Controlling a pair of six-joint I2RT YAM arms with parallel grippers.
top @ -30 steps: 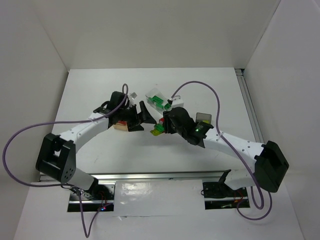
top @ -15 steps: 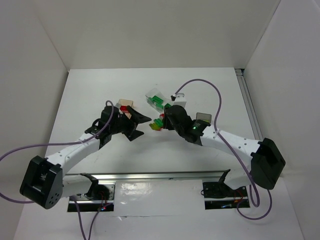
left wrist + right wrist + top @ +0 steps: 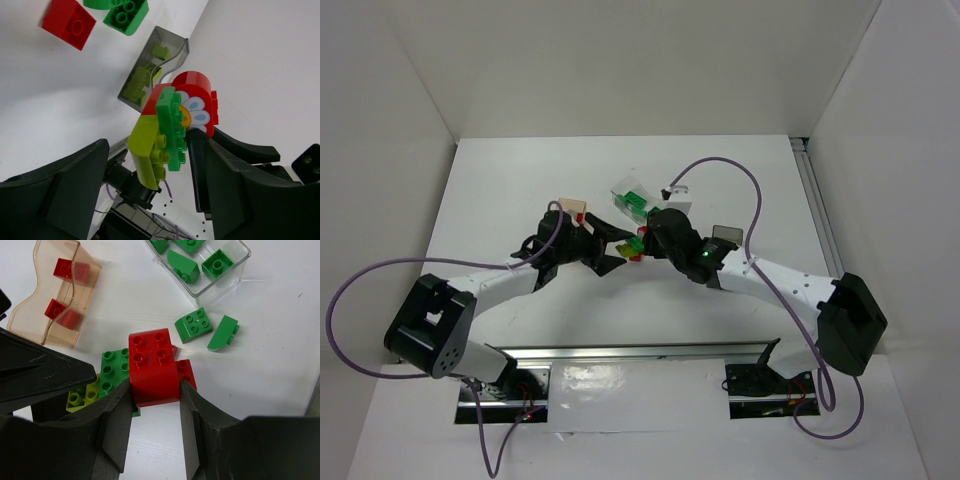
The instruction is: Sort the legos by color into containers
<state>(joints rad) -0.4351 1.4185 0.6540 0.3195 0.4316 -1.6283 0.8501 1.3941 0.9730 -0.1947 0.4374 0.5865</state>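
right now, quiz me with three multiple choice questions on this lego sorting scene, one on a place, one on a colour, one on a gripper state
1. Which tub holds the sorted red bricks?
A clear tub
B tan tub
C dark grey tub

2. What colour is the brick clamped by the right gripper?
A blue
B red
C black

3. The left gripper is:
A shut on a tub
B shut empty
C open

Answers:
1 B: red pieces lie in the tan tub, while the clear tub holds green and the dark grey tub yellow-green.
2 B: its fingers press both sides of the red brick.
3 C: its fingers stand wide apart around the brick cluster.
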